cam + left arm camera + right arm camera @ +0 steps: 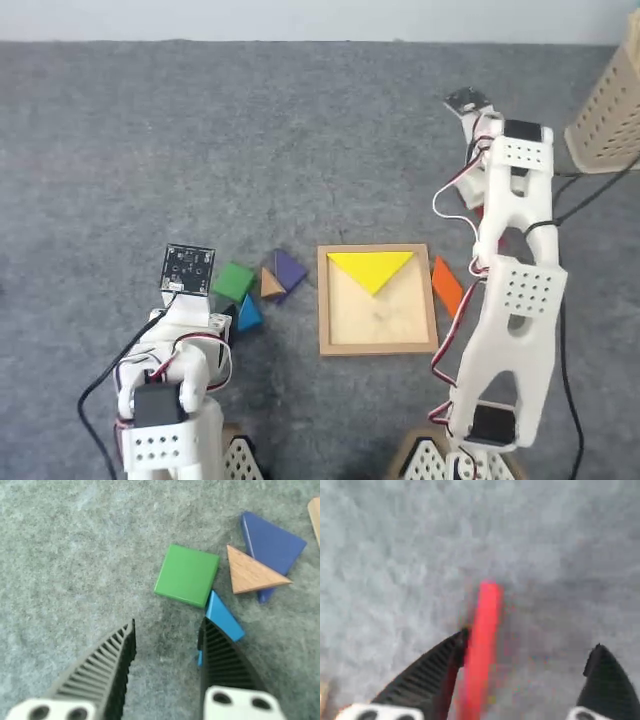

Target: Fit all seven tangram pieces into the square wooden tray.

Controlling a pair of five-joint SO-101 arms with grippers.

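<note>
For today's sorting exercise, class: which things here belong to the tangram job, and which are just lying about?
Job: wooden tray, yellow triangle, orange piece, green square, light blue triangle, wood-coloured triangle, dark blue piece, red piece.
Lying about: perforated wooden block.

Soft, even light lay over my grey table [150, 130].
Faint shadows hugged the green square [187, 575] near my left pincer [167, 625]; its top carried a mild sheen.

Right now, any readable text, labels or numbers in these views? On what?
None readable.
Circuit board: tiny marks, too small to read.
Tray: no print.
Green square and the other pieces: no print.
</note>
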